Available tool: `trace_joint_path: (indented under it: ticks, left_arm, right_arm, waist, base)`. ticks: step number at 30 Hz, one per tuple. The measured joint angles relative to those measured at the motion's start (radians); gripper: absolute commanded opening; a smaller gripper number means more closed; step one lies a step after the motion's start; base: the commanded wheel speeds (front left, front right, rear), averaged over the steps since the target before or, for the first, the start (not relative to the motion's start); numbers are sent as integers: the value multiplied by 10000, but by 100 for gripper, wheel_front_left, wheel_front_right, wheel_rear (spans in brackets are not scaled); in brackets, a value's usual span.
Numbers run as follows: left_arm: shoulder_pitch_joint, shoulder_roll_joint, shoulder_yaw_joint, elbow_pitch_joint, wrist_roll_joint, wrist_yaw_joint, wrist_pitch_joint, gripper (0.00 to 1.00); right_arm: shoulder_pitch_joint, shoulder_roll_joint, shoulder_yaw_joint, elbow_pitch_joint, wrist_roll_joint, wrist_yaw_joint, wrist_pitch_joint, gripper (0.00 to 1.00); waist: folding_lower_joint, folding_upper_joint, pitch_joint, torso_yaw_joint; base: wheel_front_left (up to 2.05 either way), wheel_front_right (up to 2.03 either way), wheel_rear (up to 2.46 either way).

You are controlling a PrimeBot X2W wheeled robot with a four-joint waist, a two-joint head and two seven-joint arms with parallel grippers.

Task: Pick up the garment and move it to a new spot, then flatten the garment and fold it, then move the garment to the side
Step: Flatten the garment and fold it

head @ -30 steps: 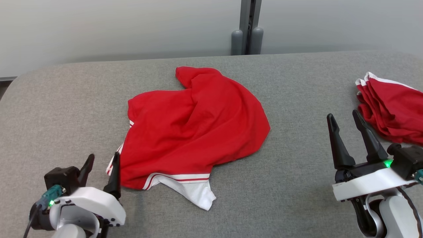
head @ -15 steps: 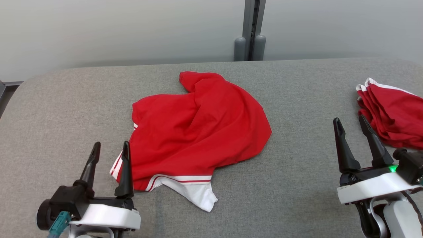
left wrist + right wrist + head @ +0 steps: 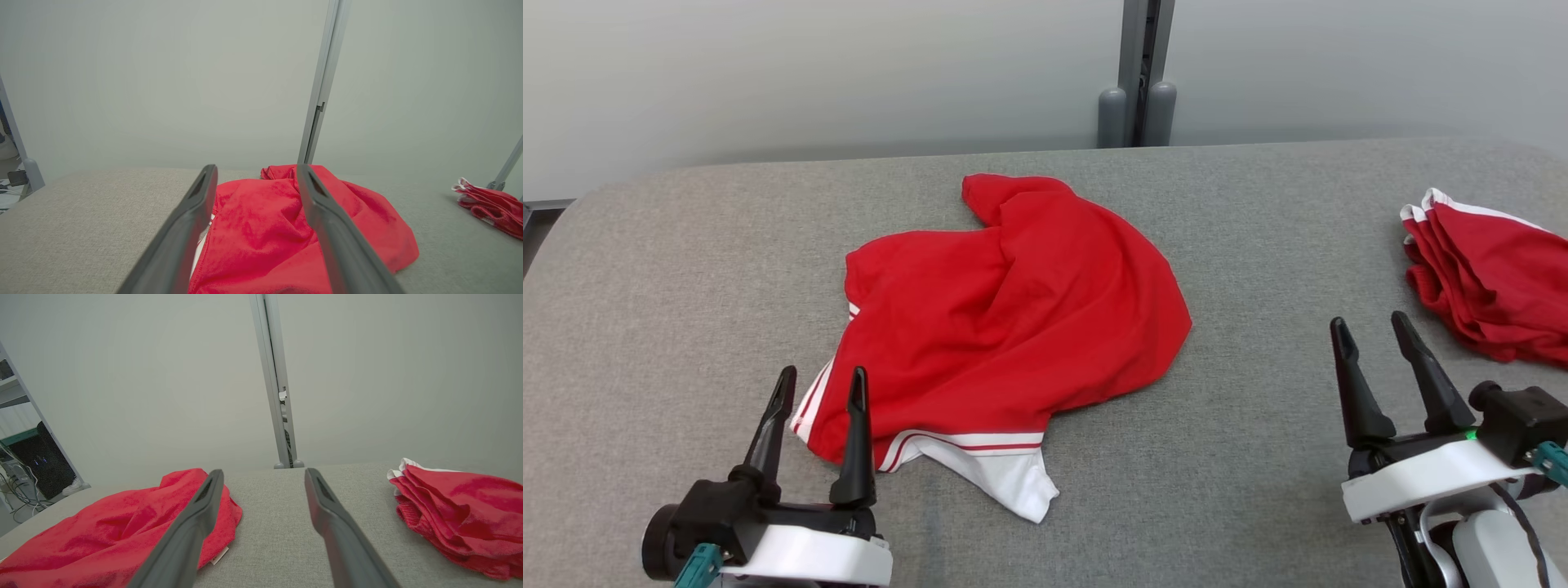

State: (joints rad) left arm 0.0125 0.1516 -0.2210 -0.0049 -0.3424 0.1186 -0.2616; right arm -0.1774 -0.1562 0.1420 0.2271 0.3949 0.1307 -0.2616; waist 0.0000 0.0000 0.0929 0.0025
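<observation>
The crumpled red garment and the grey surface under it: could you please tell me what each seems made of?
Crumpled red garment: soft matte knit fabric, perhaps cotton or polyester; it drapes in loose folds. Grey surface: woven upholstery-like cloth, matte, with fine flecked weave.

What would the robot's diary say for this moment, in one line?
stage: pick-up not begun | left gripper: open, beside crumpled red garment | right gripper: open, above grey table | folded red garment: far right

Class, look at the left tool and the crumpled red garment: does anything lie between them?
Nothing visible does. The left tool stands open at the near left edge of the garment, which lies on the grey surface. The other red pile lies far to the right.
</observation>
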Motion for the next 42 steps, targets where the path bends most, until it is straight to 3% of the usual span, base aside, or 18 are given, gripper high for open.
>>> trace_joint_path:
  ticks: [5, 10, 15, 26, 27, 28, 29, 30, 31, 42]
  left_arm:
    - [-24, -336, 150, 180, 267, -430, 2, 100]
    - [-228, -598, 144, 339, 451, -782, 0, 100]
    - [-444, -784, 155, 514, 571, -1007, -2, 100]
    - [-614, -991, 186, 895, 604, -1279, 0, 100]
    - [-614, -993, 199, 917, 593, -1281, 0, 100]
    - [-614, -999, 224, 924, 593, -1313, 0, 100]
    - [-613, -1005, 234, 943, 591, -1319, 0, 100]
    - [-613, -1009, 247, 965, 589, -1325, 0, 100]
    - [-614, -1007, 267, 984, 583, -1338, 0, 100]
    - [-700, -1022, 196, 1091, 408, -1361, 0, 100]
  right_arm:
    - [-346, -263, 635, 759, 270, 0, 263, 100]
    - [-1326, -650, 1503, 1952, 1095, 0, 1336, 100]
    - [-2811, -1081, 2176, 3315, 1697, 2, 2428, 100]
    - [-4634, -1214, 2878, 6378, 2587, 0, 4575, 100]
    - [-4709, -1181, 2871, 6585, 2669, 0, 4637, 87]
    - [-4786, -1131, 2869, 6717, 2732, 0, 4652, 45]
    - [-4866, -1064, 2886, 6863, 2755, 0, 4654, 22]
    - [-4918, -1016, 2913, 6941, 2755, 0, 4629, 22]
    - [-4953, -986, 2934, 6978, 2757, 0, 4508, 0]
    - [-5844, -585, 3870, 6512, 2690, 0, 3492, 0]
  waist:
    - [0, 0, 1, 176]
    - [0, 0, 120, 582]
    - [0, 0, 354, 1247]
    - [0, 0, 791, 2633]
    - [0, 0, 810, 2698]
    - [0, 0, 828, 2745]
    - [0, 0, 842, 2777]
    - [0, 0, 851, 2790]
    - [0, 0, 854, 2793]
    - [0, 0, 828, 2870]
  base:
    - [0, 0, 0]
    - [0, 0, 0]
    - [0, 0, 0]
    - [0, 0, 0]
    - [0, 0, 0]
    - [0, 0, 0]
    - [0, 0, 0]
    - [0, 0, 0]
    - [0, 0, 0]
    - [0, 0, 0]
